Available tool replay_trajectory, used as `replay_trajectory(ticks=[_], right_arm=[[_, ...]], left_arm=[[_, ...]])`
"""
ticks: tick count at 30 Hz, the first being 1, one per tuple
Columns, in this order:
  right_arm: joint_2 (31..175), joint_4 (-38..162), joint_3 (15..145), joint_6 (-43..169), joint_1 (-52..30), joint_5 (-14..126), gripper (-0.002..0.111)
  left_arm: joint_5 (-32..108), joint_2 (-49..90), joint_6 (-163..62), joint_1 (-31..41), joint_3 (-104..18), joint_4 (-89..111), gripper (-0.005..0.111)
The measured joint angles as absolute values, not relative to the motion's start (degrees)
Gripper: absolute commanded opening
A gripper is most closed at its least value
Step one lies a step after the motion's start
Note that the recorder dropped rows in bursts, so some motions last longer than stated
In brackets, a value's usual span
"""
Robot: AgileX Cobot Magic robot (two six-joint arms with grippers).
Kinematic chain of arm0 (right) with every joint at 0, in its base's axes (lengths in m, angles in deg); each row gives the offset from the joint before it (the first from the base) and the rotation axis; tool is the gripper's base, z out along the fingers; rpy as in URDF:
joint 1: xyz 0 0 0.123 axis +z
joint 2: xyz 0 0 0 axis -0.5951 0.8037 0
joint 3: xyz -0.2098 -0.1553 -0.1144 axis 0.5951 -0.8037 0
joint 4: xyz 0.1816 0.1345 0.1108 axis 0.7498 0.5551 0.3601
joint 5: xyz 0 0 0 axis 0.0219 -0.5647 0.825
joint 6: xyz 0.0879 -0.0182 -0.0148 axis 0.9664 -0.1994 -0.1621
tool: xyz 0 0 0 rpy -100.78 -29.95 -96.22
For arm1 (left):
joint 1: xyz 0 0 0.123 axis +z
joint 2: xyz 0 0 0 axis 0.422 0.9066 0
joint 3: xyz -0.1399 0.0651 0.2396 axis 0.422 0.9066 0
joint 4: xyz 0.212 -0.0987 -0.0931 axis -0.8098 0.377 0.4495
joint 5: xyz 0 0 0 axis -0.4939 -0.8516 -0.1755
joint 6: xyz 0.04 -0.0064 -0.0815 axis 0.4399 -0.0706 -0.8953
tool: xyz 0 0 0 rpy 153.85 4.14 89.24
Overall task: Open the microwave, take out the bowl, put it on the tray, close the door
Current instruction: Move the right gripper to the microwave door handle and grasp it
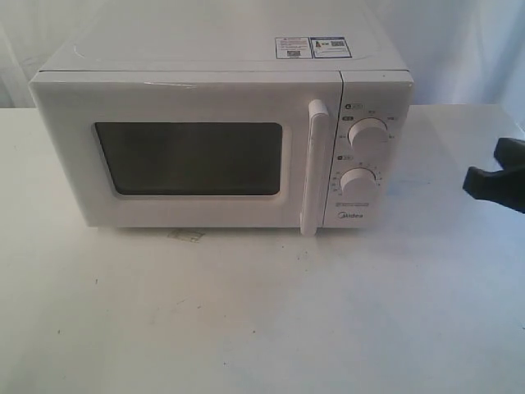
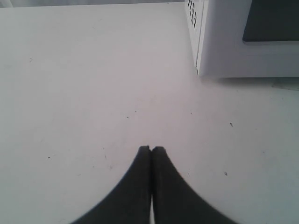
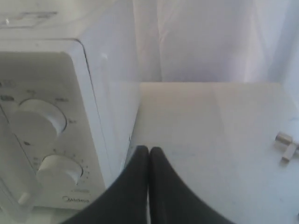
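The microwave (image 1: 221, 139) stands on the white bench (image 1: 246, 320) with its front towards the exterior camera. The door (image 1: 66, 164) is shut flush and its window (image 1: 193, 158) is dark. The vertical bar handle (image 1: 314, 168) sits just beside the two knobs (image 1: 367, 133). The right tool (image 3: 148, 150) is off the knob-panel side, clear of the casing, jaws pressed together and empty. The left tool (image 2: 151, 149) hangs over bare bench near the opposite front corner, jaws likewise closed and empty.
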State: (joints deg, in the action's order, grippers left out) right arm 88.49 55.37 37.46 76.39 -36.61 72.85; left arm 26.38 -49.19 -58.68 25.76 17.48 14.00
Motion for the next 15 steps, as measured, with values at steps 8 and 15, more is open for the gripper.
replay_trajectory(ticks=[8,15], right_arm=[[100.8,-14.42,47.61,132.78,-35.36,91.92,0.0],[112.69,-37.15,62.13,139.28,-40.52,117.21,0.0]], left_arm=[[26.38,-49.19,-58.68,25.76,17.48,14.0,0.0],[26.38,-49.19,-58.68,25.76,17.48,14.0,0.0]])
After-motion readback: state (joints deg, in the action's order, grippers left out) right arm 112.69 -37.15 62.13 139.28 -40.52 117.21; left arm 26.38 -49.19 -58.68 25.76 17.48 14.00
